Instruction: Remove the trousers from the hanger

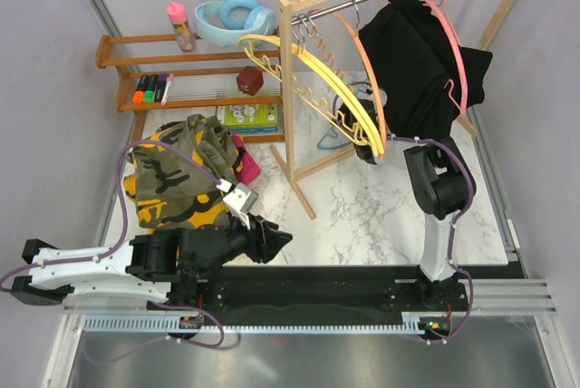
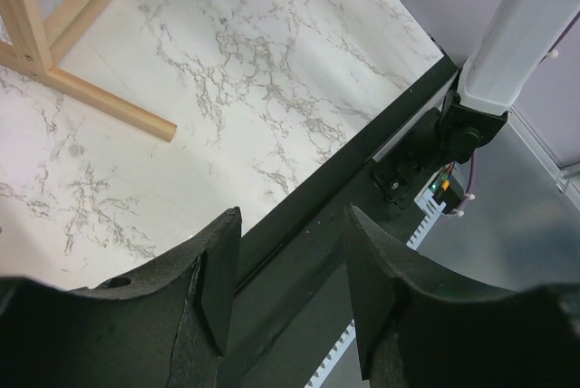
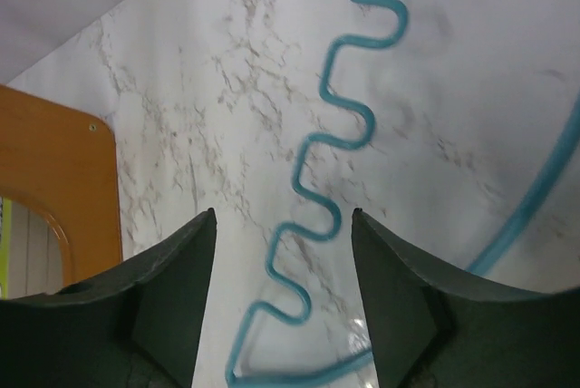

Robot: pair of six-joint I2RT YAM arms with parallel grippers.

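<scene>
Black trousers (image 1: 417,53) hang on the wooden rack (image 1: 288,71). Beneath it, right end effector (image 3: 283,220) open, empty, above a teal hanger (image 3: 362,41); left end effector (image 2: 294,216), left of the rack, open and empty.

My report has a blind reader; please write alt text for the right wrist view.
The right gripper, open, hovers over a teal hanger lying on the marble table. A brown wooden panel shows at the left edge.

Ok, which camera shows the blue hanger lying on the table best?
The right wrist view: the blue hanger fills it, notches clear. The top view shows only a bit behind the yellow hangers; the left wrist view, at most a sliver.
</scene>
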